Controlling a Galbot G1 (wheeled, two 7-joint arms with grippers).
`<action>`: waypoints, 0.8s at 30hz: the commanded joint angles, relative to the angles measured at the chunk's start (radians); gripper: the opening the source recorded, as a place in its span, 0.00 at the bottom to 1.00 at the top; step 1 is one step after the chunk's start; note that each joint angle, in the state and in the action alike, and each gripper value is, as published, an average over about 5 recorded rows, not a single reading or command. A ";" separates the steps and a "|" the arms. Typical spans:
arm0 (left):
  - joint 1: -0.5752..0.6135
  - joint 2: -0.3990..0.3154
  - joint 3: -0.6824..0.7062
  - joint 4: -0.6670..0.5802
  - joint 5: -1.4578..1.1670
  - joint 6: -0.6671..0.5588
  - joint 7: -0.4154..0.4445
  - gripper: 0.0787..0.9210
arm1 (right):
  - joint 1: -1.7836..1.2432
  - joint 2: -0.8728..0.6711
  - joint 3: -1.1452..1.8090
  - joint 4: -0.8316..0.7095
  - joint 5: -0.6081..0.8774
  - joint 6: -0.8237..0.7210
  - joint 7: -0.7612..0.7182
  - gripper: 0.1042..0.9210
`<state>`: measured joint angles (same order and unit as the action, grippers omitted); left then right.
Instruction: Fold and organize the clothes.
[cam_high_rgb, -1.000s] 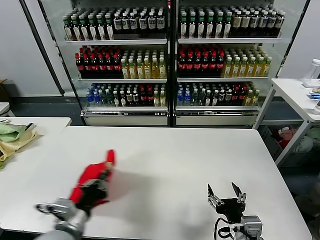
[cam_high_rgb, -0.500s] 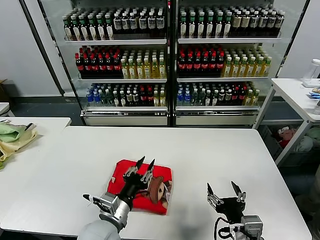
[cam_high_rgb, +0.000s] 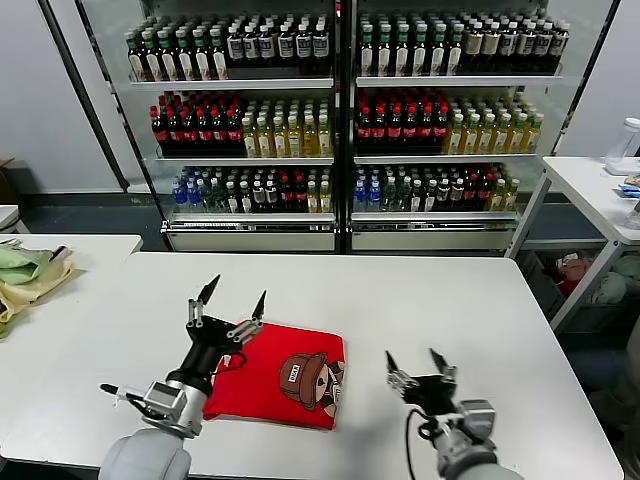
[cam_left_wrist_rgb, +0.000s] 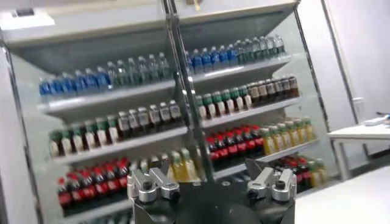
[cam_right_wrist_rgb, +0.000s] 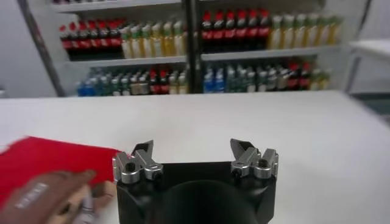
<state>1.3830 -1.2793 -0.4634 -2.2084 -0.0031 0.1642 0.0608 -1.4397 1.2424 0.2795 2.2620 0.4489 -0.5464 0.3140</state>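
Red T-shirt (cam_high_rgb: 278, 377) lies folded, print up, near table (cam_high_rgb: 480, 300) centre: folding apparently done, maybe only tidying left. Left gripper (cam_high_rgb: 228, 305) spread, raised at its ten o'clock; right gripper (cam_high_rgb: 420, 364) spread at three o'clock.

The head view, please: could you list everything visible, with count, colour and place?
T-shirt: one, bright red, folded flat on the near table, cartoon face print up.
Table: one, white, in front of the robot.
Cloth pile: one, pale green and yellow, on the side table at far left.
Drinks cooler: two glass-door sections, shelves of bottles, behind the table.
Right-hand table: one, white, far right.
Left claw: open, raised above the shirt's left edge.
Right claw: open, over the table, right of the shirt.
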 joint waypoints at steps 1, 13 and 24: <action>0.029 0.027 -0.093 0.010 0.100 -0.113 0.015 0.88 | 0.263 0.090 -0.258 -0.301 0.248 -0.033 0.068 0.88; 0.026 0.011 -0.071 0.030 0.111 -0.120 0.020 0.88 | 0.241 0.097 -0.281 -0.308 0.363 -0.033 0.217 0.88; 0.033 0.007 -0.068 0.033 0.113 -0.119 0.027 0.88 | 0.238 0.098 -0.276 -0.289 0.428 -0.028 0.233 0.63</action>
<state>1.4105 -1.2753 -0.5220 -2.1761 0.0988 0.0580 0.0866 -1.2245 1.3296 0.0368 2.0027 0.7951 -0.5688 0.4897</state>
